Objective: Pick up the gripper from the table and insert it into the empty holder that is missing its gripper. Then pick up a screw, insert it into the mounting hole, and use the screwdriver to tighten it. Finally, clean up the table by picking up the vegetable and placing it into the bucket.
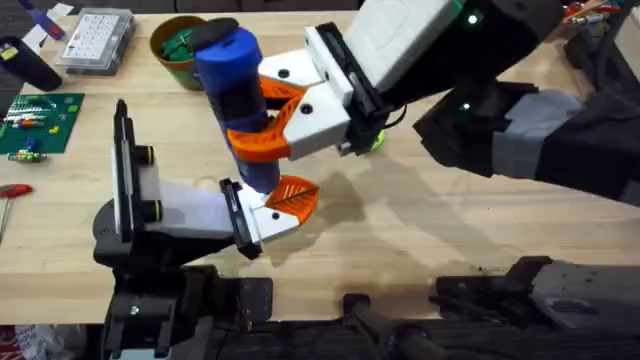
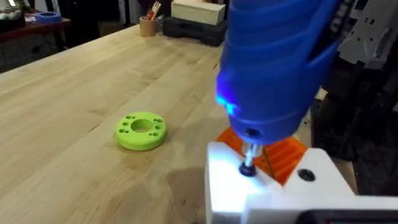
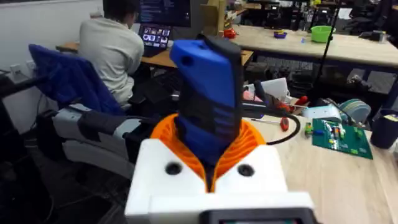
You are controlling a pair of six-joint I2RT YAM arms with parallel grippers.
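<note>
Overhead, my right fingers (image 1: 262, 117) are pinching the blue screwdriver (image 1: 235, 85) upright over the holder (image 1: 165, 208). Left wrist: its tip is touching a screw (image 2: 248, 168). Right wrist: my orange pads (image 3: 166, 138) are clamping it.

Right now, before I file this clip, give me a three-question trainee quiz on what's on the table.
1. True or false: the screwdriver lies flat on the table.
2. Which gripper holds the screwdriver? A left, B right, C neither.
3. Fill in: the screwdriver tip meets the white block of the mounted ____ at the holder's end.

Key: 1 false, it stands upright, held. 2 B. 3 gripper.
</note>
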